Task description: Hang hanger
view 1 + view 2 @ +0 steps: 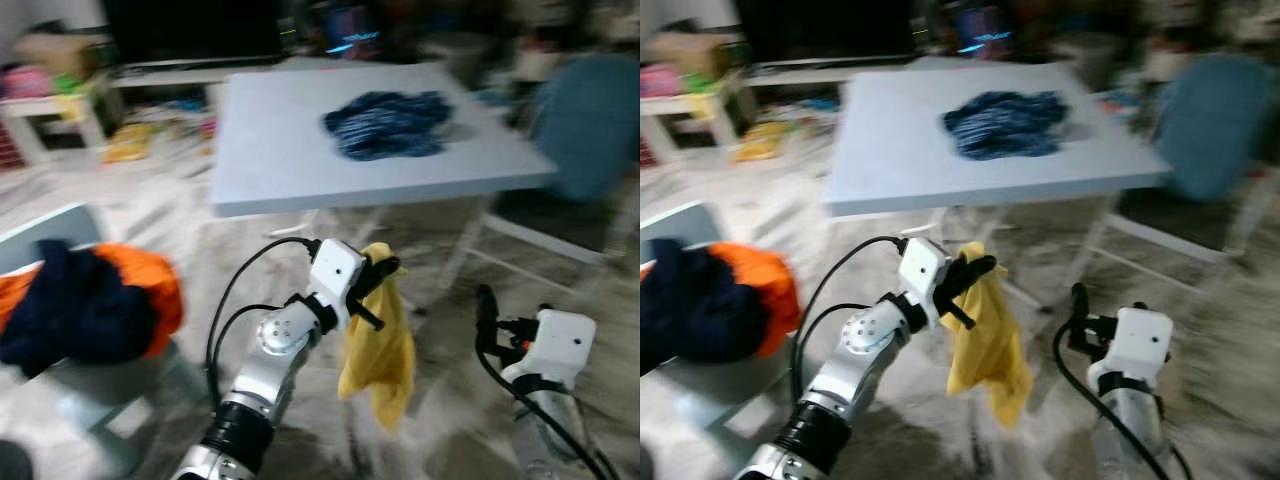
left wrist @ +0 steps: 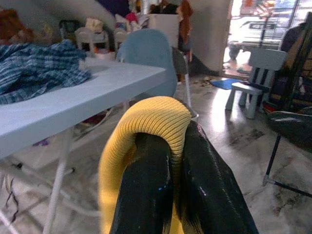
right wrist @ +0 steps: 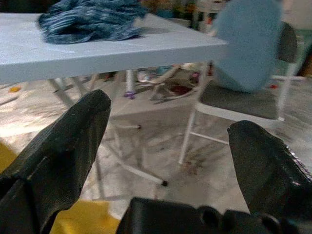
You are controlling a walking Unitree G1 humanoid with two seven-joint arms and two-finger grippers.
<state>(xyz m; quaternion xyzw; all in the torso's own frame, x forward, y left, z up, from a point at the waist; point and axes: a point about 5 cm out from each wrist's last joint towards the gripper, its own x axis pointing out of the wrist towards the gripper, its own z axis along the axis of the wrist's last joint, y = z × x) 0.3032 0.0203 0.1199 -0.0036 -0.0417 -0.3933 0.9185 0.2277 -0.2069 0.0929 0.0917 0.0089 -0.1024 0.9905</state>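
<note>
Yellow knit cloth hangs from our left gripper, whose two black fingers are pressed together with a ribbed fold of the fabric draped over and pinched between them. Our left arm is bent at the elbow and reaches forward and up, the wrist tilted so the gripper sits in front of the near edge of the pale blue table, higher than its top. The cloth's long axis runs straight down toward the marbled floor — it hangs free, well clear of the tabletop. Our right gripper is held low and forward at our right side, its fingers spread wide with nothing between them. On the table lies a crumpled blue plaid garment; a blue chair stands beyond the table's right corner. At our left, orange and navy clothes are piled on a grey stool. We can read no writing or labels — the head views are blurred.
</note>
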